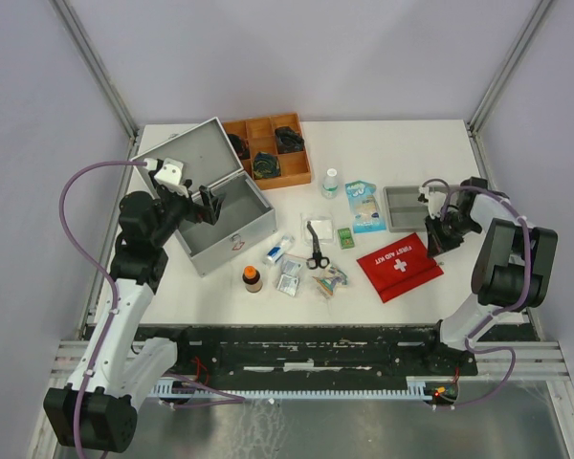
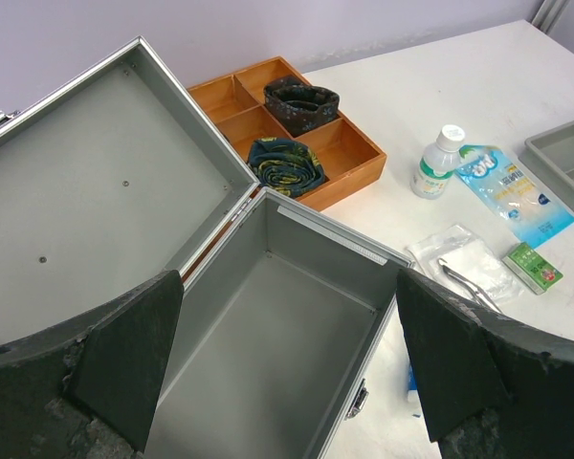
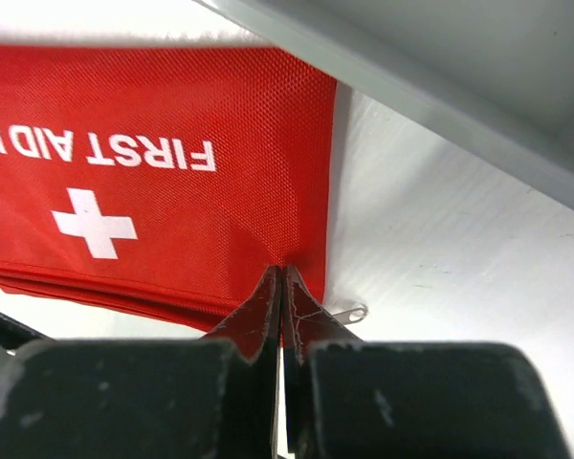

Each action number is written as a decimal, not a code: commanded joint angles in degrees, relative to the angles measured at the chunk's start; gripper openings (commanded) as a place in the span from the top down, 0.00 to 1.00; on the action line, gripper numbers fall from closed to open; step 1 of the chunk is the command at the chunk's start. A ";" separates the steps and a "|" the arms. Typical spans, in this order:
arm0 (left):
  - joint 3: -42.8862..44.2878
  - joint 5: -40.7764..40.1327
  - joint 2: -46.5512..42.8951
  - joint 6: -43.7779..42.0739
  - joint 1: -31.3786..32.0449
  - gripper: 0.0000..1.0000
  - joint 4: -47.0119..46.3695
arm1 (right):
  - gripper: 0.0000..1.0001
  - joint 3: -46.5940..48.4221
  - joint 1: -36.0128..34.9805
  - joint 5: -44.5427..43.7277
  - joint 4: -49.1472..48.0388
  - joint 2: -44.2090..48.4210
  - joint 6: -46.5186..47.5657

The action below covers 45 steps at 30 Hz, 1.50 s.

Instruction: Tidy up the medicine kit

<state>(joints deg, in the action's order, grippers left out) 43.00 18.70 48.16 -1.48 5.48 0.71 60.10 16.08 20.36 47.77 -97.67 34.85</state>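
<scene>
The medicine kit [image 1: 231, 218] is a silver-grey metal case standing at the left with its lid swung back. In the left wrist view its inside [image 2: 268, 354] shows nothing but bare metal. My left gripper [image 1: 199, 203] hovers over the case's open mouth; its jaws [image 2: 289, 287] are spread wide with nothing between them. My right gripper [image 1: 446, 237] is down at the right edge of a red first aid pouch [image 1: 398, 264]. Its fingertips [image 3: 283, 271] are pressed together, holding nothing, just above the pouch.
A wooden compartment tray [image 1: 292, 170] with dark bundles sits behind the case. A small grey tray [image 1: 407, 203] lies by my right arm. Between them lie a small white bottle [image 1: 331, 184], a blue sachet [image 1: 364, 203], scissors [image 1: 316, 249], a brown bottle [image 1: 253, 278] and several small packets.
</scene>
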 commanded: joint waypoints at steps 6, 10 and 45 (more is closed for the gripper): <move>0.77 1.60 -0.43 -2.13 -0.33 0.01 -2.00 | 0.99 5.98 0.06 9.15 6.08 5.02 3.70; 0.81 1.76 -0.44 -2.04 -0.34 0.01 -2.01 | 0.89 6.37 0.05 6.69 6.30 4.34 3.84; 0.16 2.92 0.09 -1.86 -0.30 0.01 -2.81 | 0.12 -6.05 -1.50 -7.15 1.70 8.08 -11.04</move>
<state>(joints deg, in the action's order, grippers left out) 42.98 20.10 48.25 -1.45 5.48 0.64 54.46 15.27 10.55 48.66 -88.71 22.76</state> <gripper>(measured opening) 0.993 0.878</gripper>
